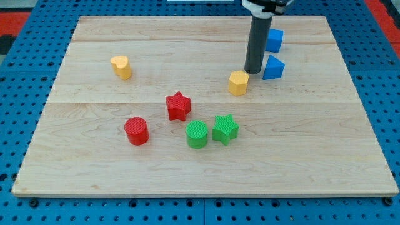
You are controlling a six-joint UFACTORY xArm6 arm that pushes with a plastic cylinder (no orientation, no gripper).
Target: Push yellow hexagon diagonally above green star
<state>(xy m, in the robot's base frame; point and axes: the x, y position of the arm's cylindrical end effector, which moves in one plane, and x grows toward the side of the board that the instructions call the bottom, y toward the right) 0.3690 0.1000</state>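
The yellow hexagon lies right of the board's middle. The green star lies below it and slightly to the left, well apart from it. My tip rests just above and right of the yellow hexagon, very close to or touching its upper right edge. The dark rod rises from there to the view's top.
A green cylinder stands just left of the green star. A red star and red cylinder lie further left. A yellow heart is at upper left. A blue triangle and another blue block stand right of the rod. The wooden board sits on a blue pegboard.
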